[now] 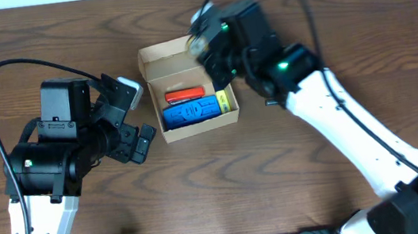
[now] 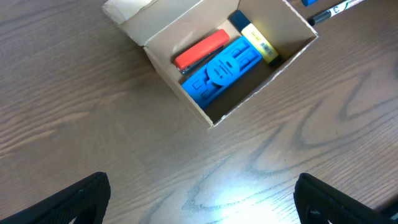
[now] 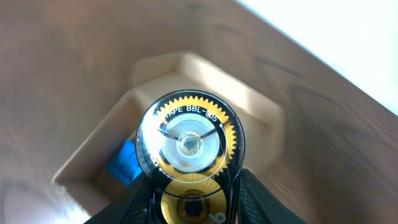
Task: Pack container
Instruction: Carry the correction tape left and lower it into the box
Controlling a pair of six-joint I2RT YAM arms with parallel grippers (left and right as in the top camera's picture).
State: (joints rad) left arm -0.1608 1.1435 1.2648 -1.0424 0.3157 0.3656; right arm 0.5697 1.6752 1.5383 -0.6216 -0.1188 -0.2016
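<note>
- Nearest, on the container's [image 1: 175, 70] left, the left tool [image 1: 142, 141] hung over the bare bench [image 1: 280, 172] with its fingers spread and nothing between them.
- The container sat open on the bench, with a blue block [image 2: 221, 68], a red piece [image 2: 202, 50] and a yellow one [image 2: 258, 42] lying side by side inside.
- It looked like thin, light card. I judged that its walls would buckle under a hard squeeze and that it would skid on the smooth wood, so a hold low across two opposite walls seemed safest.
- Above the container's far side, the right tool [image 3: 193, 205] pinched a round tape dispenser [image 3: 189, 146].
- The flap lid [image 1: 163, 52] stood open along the container's far side.
</note>
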